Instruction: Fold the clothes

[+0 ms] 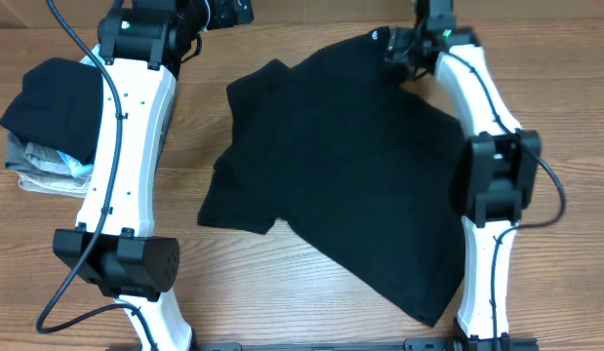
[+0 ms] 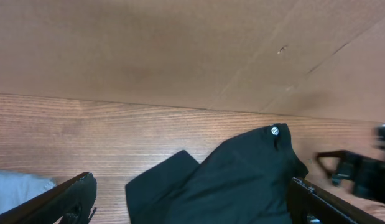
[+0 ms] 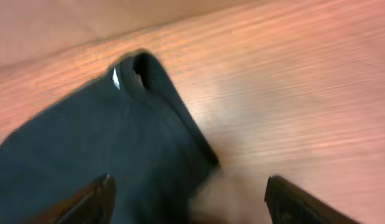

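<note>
Left fingers (image 2: 68, 200): spread wide and empty, with nothing between them but bare bench (image 2: 86, 137) and, further out, an edge of the black T-shirt (image 2: 242, 180). Raised at the far side of the bench, set back from the cloth. Likely parked there to keep clear of the fabric while holding it in sight.

Right fingers (image 3: 96, 199): also wide apart, poised over a sleeve end of the shirt, close by the small white sleeve logo (image 3: 115, 78). Blurred view on this side, so contact with the fabric cannot be told, though no cloth appears pinched. Probably placed here because the sleeve edge offers a firm line to grip and pull straight.

Outward from the fingers: T-shirt lying across the middle of the bench, mostly flat but skewed. Collar toward the far left, one sleeve pointing far right, the other near left, hem running off toward the near right corner. No fold made yet. Treat the step in hand as squaring and smoothing before the first fold.

At the left edge: a stack of other garments (image 1: 46, 127), well apart from the shirt. Leave untouched.
</note>
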Tool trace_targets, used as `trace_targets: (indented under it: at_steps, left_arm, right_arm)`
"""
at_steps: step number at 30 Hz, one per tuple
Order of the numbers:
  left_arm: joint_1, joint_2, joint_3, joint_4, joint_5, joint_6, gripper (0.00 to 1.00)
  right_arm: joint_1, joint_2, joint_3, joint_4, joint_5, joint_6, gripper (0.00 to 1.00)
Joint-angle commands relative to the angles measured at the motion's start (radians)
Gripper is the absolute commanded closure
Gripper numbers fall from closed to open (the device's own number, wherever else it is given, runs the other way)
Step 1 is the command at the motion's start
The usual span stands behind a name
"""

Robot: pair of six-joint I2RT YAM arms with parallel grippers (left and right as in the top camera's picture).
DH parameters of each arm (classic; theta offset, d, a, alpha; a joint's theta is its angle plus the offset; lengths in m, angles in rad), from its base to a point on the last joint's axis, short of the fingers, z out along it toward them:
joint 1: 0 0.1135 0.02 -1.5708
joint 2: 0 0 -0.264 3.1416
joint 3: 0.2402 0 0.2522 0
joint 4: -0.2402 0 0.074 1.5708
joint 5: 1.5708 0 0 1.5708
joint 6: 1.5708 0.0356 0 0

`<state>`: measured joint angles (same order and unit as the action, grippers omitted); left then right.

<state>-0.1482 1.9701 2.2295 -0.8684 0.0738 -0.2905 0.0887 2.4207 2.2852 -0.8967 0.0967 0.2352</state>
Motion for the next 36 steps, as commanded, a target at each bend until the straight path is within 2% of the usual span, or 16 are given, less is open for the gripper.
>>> trace_targets:
  at_steps: [1,6,13,17,23,29,33,34,36]
  left_arm:
    - [0.004,0.005,-0.002,0.005,-0.004,-0.009,0.0]
    - [0.004,0.005,-0.002,0.005,-0.004,-0.009,0.0]
    - [0.004,0.005,-0.002,0.005,-0.004,-0.009,0.0]
    - [0.004,0.005,-0.002,0.004,-0.004,-0.009,0.0]
    - [0.004,0.005,-0.002,0.005,-0.004,-0.009,0.0]
    - [0.004,0.005,-0.002,0.005,-0.004,-0.009,0.0]
    - [0.004,0.005,-0.002,0.004,-0.004,-0.009,0.0]
    - [0.004,0.005,-0.002,0.005,-0.004,-0.009,0.0]
    - [0.004,0.005,-0.002,0.005,-0.004,-0.009,0.0]
  right_arm:
    - [-0.045,-0.175,0.089,-0.167,0.063,0.086,0.19]
    - [-0.113,-0.272,0.089,-0.428,0.038,0.162,0.21]
    - [-0.126,-0.373,0.089,-0.64,0.037,0.201,0.18]
    - [-0.126,-0.434,0.089,-0.789,0.037,0.272,0.16]
    - [-0.126,-0.557,0.01,-0.797,-0.095,0.266,0.18]
    - [-0.145,-0.678,-0.217,-0.797,-0.087,0.267,0.44]
    - [-0.194,-0.69,-0.41,-0.772,-0.046,0.267,0.75]
    - [-0.214,-0.69,-0.463,-0.738,-0.046,0.267,0.85]
    - [-0.27,-0.69,-0.57,-0.637,-0.05,0.267,0.96]
